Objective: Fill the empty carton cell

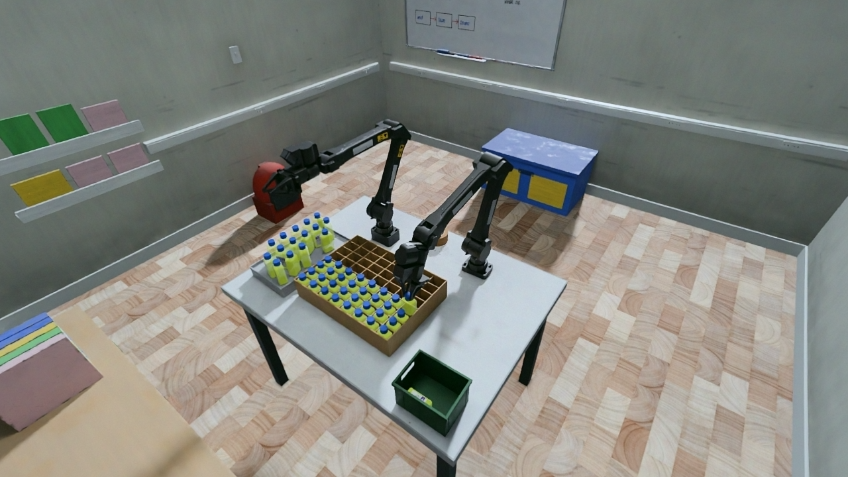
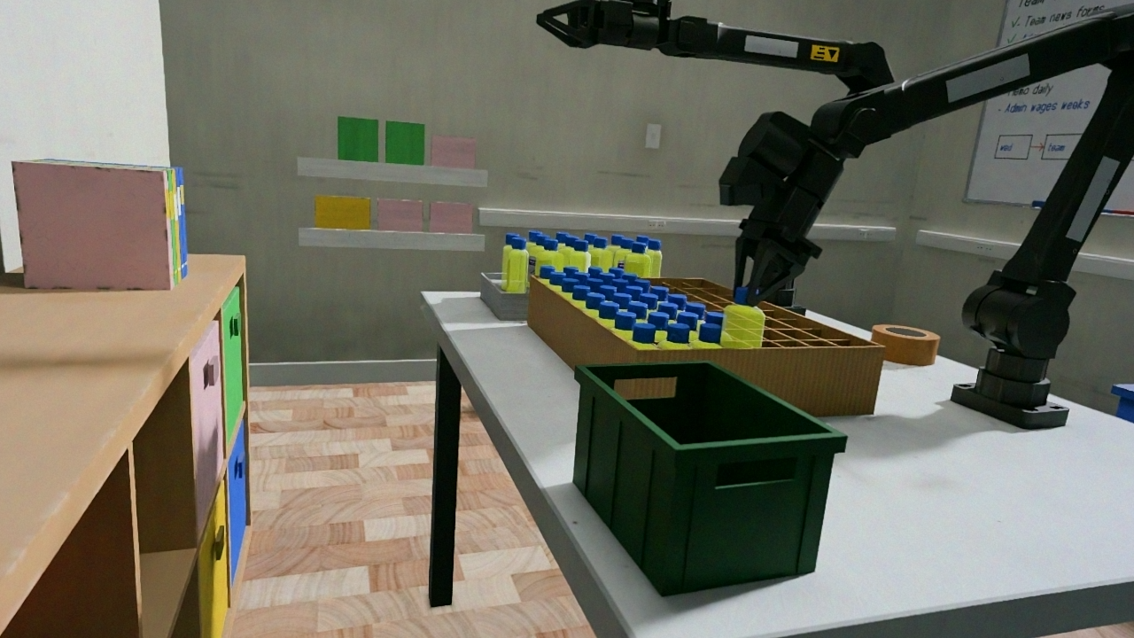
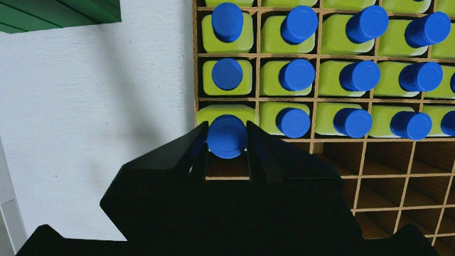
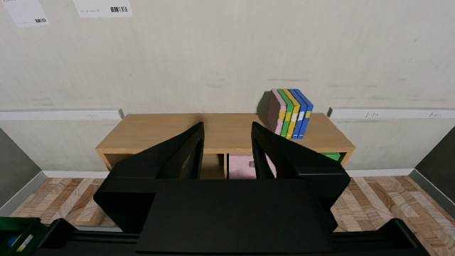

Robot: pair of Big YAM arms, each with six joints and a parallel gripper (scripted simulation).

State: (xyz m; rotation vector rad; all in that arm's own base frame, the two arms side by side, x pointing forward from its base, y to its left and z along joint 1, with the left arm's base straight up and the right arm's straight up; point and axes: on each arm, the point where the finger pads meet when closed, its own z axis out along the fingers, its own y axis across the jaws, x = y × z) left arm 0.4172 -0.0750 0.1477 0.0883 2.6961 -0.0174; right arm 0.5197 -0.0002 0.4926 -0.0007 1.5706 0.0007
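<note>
Bottle (image 1: 409,306) (image 2: 742,326) (image 3: 227,113), one, yellow-green, blue cap: stood part-sunk in the carton's (image 1: 371,330) (image 2: 801,379) (image 3: 195,71) end cell, cap pinched by the left gripper (image 1: 410,291) (image 2: 742,291) (image 3: 227,128); probably light, stiff, smooth-sided, best gripped by that cap; right gripper (image 1: 269,185) (image 2: 547,19) (image 4: 227,124), partly open, unladen.

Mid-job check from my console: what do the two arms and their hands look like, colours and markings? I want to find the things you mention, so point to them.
Both arms are matt black with rounded joints. Pale grey rectangular panels and small yellow labels with black symbols mark the links. The left hand (image 1: 413,295) (image 2: 745,295) (image 3: 227,128) and right hand (image 1: 269,187) (image 2: 547,22) (image 4: 227,128) are black, with two tapering fingers each.
</note>
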